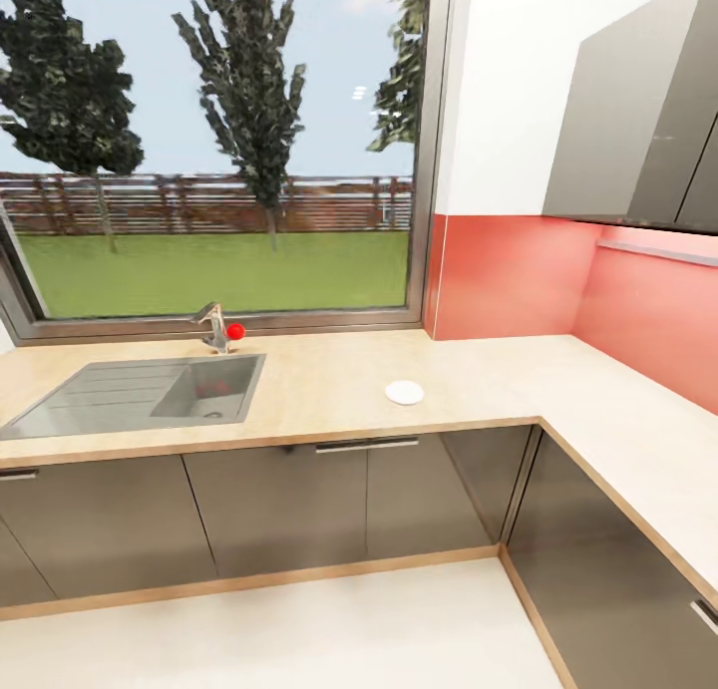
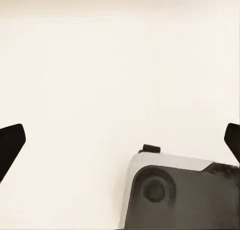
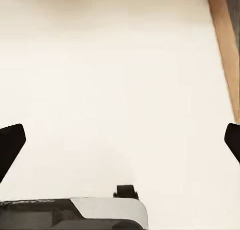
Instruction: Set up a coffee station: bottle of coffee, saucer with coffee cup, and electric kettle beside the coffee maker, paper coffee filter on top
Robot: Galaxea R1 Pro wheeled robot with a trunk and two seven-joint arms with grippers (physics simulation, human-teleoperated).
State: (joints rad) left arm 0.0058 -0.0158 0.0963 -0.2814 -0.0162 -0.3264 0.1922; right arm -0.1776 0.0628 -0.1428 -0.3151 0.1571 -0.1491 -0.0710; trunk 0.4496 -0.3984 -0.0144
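Note:
A small flat white saucer point(image 1: 404, 393) lies on the light tan kitchen countertop point(image 1: 329, 385), to the right of the sink and near the inner corner. The countertop runs under the window and turns along the right wall over dark grey cabinet fronts. In the left wrist view my left gripper point(image 2: 120, 145) is open, its black fingertips point(image 2: 10, 142) spread wide over pale floor. My right gripper point(image 3: 120, 145) is likewise open over pale floor, with nothing between its fingertips point(image 3: 11, 142). The coffee maker, bottle of coffee, filter, cup, kettle and shelf are out of view.
A steel sink point(image 1: 140, 395) with a faucet point(image 1: 214, 327) carrying a red knob sits at the counter's left. Dark wall cabinets point(image 1: 638, 131) hang at the upper right above a red backsplash. A wooden plinth strip point(image 3: 225, 45) edges the floor. The robot's base point(image 2: 180, 195) shows below.

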